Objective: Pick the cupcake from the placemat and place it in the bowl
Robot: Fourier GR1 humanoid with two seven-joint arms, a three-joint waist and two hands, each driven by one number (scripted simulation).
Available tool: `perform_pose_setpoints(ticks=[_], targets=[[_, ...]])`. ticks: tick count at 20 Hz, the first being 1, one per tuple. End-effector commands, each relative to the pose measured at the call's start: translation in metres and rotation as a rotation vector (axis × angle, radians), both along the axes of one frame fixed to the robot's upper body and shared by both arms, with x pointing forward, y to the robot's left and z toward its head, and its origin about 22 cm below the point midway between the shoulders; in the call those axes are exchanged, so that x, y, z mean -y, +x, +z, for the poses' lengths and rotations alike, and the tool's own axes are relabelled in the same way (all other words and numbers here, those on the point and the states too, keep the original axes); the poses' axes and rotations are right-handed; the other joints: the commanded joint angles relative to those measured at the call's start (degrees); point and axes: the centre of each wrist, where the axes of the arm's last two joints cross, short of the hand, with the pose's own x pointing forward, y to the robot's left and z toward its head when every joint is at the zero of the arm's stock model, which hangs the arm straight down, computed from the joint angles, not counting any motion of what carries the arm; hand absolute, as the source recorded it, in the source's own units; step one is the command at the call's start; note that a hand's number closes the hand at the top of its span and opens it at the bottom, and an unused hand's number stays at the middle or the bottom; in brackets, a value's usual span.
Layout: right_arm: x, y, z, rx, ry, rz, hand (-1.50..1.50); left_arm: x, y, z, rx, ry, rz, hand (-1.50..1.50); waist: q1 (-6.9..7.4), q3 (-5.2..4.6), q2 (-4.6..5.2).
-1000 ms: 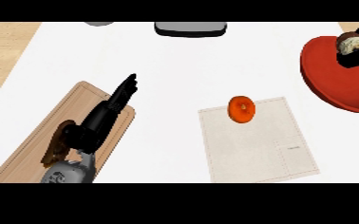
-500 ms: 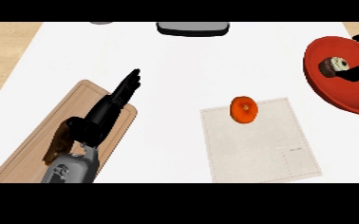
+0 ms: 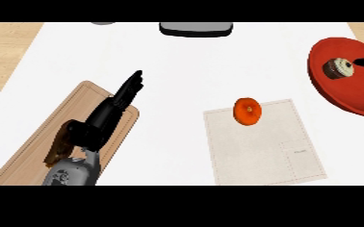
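Wooden board (image 3: 74, 108) lower left on white counter (image 3: 213, 62) — orange round item (image 3: 247, 110) well right; grey tray (image 3: 195, 28) at far edge.

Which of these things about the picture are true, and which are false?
1. The cupcake sits in the red bowl. True.
2. The round orange thing lies on the wooden board. False: it lies at the top edge of the placemat.
3. The left robot hand shows over the wooden board with straight fingers. True.
4. The left robot hand is holding the cupcake. False: it holds nothing, and the cupcake is far off in the bowl.
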Motion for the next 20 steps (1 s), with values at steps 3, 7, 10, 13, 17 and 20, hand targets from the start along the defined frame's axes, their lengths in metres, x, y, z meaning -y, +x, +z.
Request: perform_pose_setpoints(ticks=[3, 7, 10, 13, 17, 20], targets=[[0.03, -0.018, 0.011, 0.168, 0.152, -0.135, -1.5, 0.008, 0.003, -0.002, -0.004, 0.003, 0.02, 0.0, -0.49, 0.01, 0.07], [0.078, -0.06, 0.023, 0.196, 0.216, -0.179, -1.5, 0.005, 0.001, -0.003, 0.004, 0.005, 0.0, 0.0, -1.04, 0.01, -0.04], [0.099, -0.09, 0.008, 0.268, 0.249, -0.213, -1.5, -0.005, 0.007, -0.005, -0.001, 0.005, 0.035, 0.0, -1.61, 0.03, -0.12], [0.124, -0.127, 0.005, 0.276, 0.236, -0.266, -1.5, 0.002, -0.008, -0.003, -0.029, -0.011, 0.02, 0.0, -1.11, 0.09, -0.24], [0.15, -0.179, -0.002, 0.309, 0.27, -0.243, -1.5, -0.007, -0.009, -0.005, 0.0, -0.016, 0.028, 0.0, -1.46, 0.17, -0.25], [0.158, -0.202, -0.01, 0.274, 0.277, -0.208, -1.5, -0.008, 0.001, -0.006, -0.008, 0.01, 0.021, 0.0, -1.69, 0.21, -0.07]])
